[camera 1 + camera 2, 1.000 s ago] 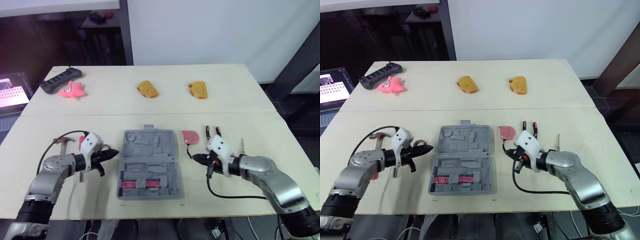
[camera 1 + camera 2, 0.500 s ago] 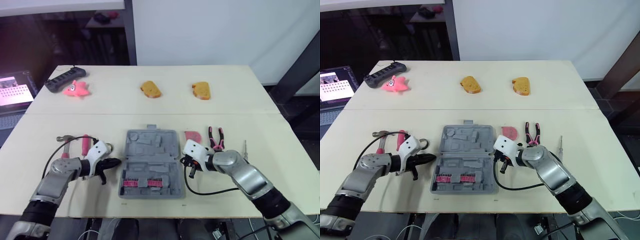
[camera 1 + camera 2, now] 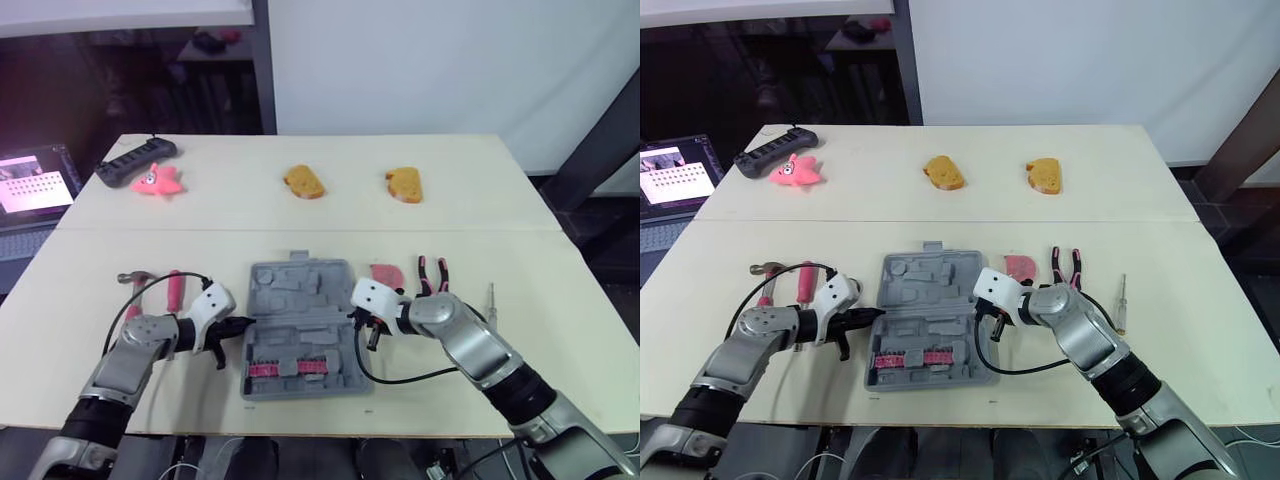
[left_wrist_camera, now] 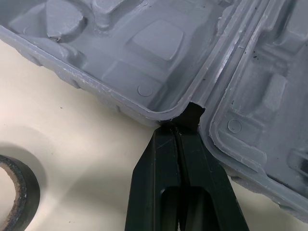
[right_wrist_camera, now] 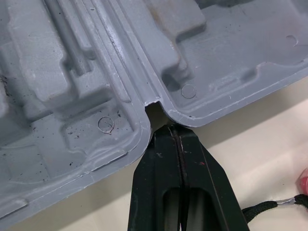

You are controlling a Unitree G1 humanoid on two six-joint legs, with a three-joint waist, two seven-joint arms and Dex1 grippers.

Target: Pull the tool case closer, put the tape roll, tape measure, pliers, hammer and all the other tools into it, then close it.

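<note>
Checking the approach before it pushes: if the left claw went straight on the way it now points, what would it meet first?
The tool case: the shut left claw points into the hinge notch between its two halves, its tips seemingly touching the rim there.

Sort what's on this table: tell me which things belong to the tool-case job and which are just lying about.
For the job: tool case, tape roll, tape measure, pliers, hammer, screwdriver.

Lying about: two bread-shaped pieces, pink star toy, power strip, laptop off the table's left side.
</note>
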